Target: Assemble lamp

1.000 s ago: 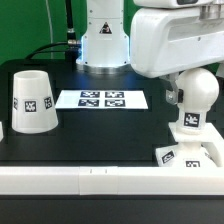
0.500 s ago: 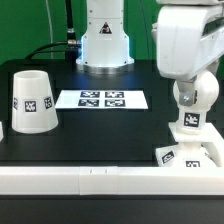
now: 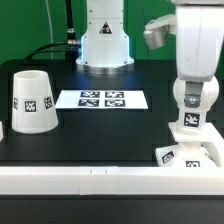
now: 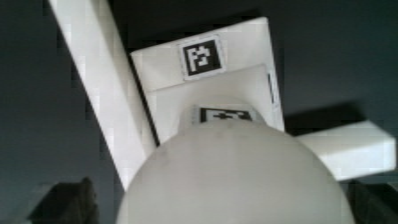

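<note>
Exterior view. Bulb (image 3: 194, 97) stands upright on its neck over the base (image 3: 190, 156), at the table (image 3: 100, 140) corner on the exterior view's right, close to the white rail (image 3: 90, 180) along the near edge. Arm is straight above it, with the pincer (image 3: 194, 84) at the bulb's top. Clenched or released: released. Shade (image 3: 32, 100) is well apart toward the opposite side edge, with the marker board (image 3: 102, 99) between.

Wrist view. Bulb (image 4: 231, 175) fills the foreground, with the fingertips showing on either side. Tagged base (image 4: 210, 70) lies beyond it, with the rail (image 4: 98, 90) alongside.
</note>
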`<state>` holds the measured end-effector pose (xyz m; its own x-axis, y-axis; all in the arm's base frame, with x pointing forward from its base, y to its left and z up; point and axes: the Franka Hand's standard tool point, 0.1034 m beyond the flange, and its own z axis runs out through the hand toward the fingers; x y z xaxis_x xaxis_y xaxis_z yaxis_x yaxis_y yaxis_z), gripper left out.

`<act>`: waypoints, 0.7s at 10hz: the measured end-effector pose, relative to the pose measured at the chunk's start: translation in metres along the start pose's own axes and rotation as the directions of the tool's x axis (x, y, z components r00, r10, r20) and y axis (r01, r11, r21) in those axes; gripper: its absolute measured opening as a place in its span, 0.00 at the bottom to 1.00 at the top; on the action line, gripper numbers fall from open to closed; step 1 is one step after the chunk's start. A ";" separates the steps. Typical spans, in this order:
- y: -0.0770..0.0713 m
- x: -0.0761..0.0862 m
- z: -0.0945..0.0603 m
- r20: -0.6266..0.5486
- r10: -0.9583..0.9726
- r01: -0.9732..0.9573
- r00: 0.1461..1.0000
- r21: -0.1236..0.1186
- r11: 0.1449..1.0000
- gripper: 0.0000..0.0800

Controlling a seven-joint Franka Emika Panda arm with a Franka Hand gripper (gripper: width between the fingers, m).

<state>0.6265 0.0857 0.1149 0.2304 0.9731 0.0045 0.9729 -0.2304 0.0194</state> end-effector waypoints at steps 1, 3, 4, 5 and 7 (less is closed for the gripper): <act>0.000 0.001 0.000 0.002 -0.014 0.014 1.000 0.000 1.000 0.87; -0.001 0.000 0.003 0.016 -0.075 0.075 0.997 0.000 0.997 0.87; -0.001 -0.001 0.003 0.016 -0.070 0.070 0.997 0.000 0.998 0.72; -0.001 -0.001 0.003 0.016 -0.069 0.069 0.997 0.000 0.998 0.72; -0.001 -0.001 0.003 0.016 -0.043 0.043 0.999 0.000 0.999 0.72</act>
<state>0.6254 0.0847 0.1115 0.1890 0.9819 -0.0128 0.9818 -0.1887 0.0196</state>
